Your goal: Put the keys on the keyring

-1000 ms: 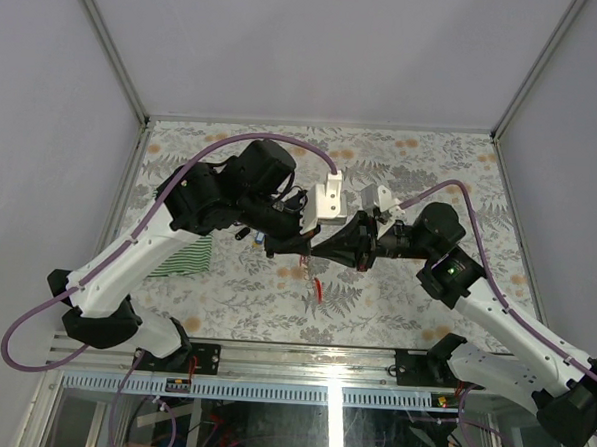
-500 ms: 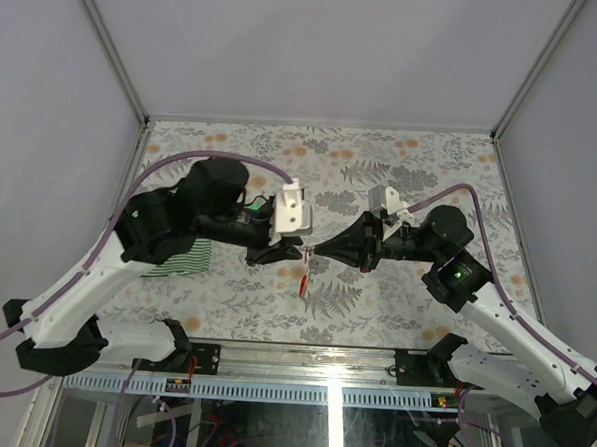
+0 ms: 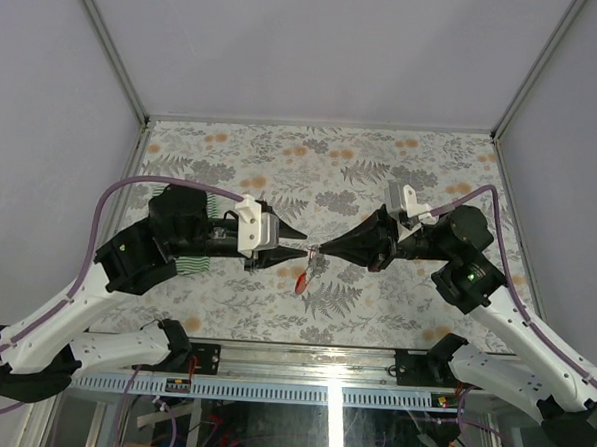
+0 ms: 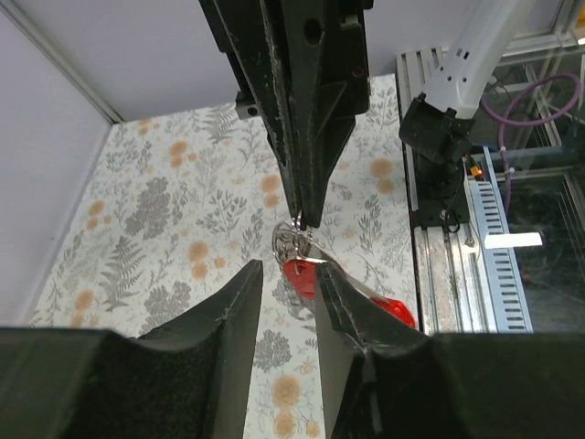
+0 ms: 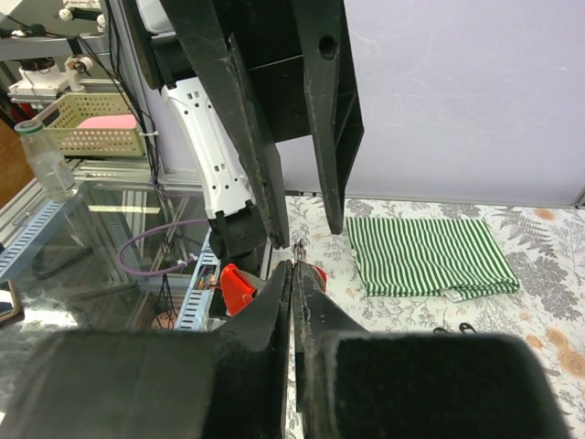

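My right gripper (image 3: pixel 318 251) is shut on a small silvery keyring (image 4: pixel 291 242) above the middle of the table. A red tag (image 3: pixel 302 280) on a silvery blade hangs from the ring. My left gripper (image 3: pixel 299 244) faces it tip to tip and is open, its fingertips (image 4: pixel 252 271) just short of the ring with nothing between them. In the right wrist view the shut jaws (image 5: pixel 291 267) pinch the ring, and the red tag (image 5: pixel 236 285) shows to their left. Two tiny dark bits (image 5: pixel 446 326) lie near the cloth, too small to tell whether they are keys.
A folded green-and-white striped cloth (image 5: pixel 425 254) lies on the floral table (image 3: pixel 411 169), mostly under the left arm in the top view (image 3: pixel 188 266). Grey walls stand on three sides. The metal rail (image 3: pixel 332 357) with the arm bases runs along the near edge.
My left arm has risen a little and its jaws have opened. The right gripper has shifted slightly right, keeping the keyring and red tag.
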Controlling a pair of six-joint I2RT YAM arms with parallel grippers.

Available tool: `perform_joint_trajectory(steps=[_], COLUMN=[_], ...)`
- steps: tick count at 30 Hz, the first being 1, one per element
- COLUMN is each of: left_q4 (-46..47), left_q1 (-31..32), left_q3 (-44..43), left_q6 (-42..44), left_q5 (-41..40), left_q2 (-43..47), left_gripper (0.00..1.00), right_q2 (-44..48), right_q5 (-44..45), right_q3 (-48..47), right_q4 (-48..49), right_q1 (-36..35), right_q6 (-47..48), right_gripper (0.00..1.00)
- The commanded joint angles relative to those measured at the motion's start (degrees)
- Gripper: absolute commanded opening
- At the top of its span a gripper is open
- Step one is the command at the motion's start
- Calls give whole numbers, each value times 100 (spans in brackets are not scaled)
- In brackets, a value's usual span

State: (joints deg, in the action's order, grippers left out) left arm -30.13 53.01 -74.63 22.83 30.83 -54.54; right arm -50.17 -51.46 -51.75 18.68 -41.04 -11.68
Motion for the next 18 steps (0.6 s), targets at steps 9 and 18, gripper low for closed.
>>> perform_joint_trajectory(steps=[9,18], left_q4=[1170,1065], left_q1=[31,25], left_q3=[294,278], left_q6=[-172,-147], left_q5=[614,853], left_q2=[232,116], left_gripper=[29,27], right_q2=[239,295], right_q5=[-329,-307], right_q3=[-370,-399], right_q4=[453,480], right_q1=[-35,-36], right_q6=[-152,-186], right_gripper=[0,0])
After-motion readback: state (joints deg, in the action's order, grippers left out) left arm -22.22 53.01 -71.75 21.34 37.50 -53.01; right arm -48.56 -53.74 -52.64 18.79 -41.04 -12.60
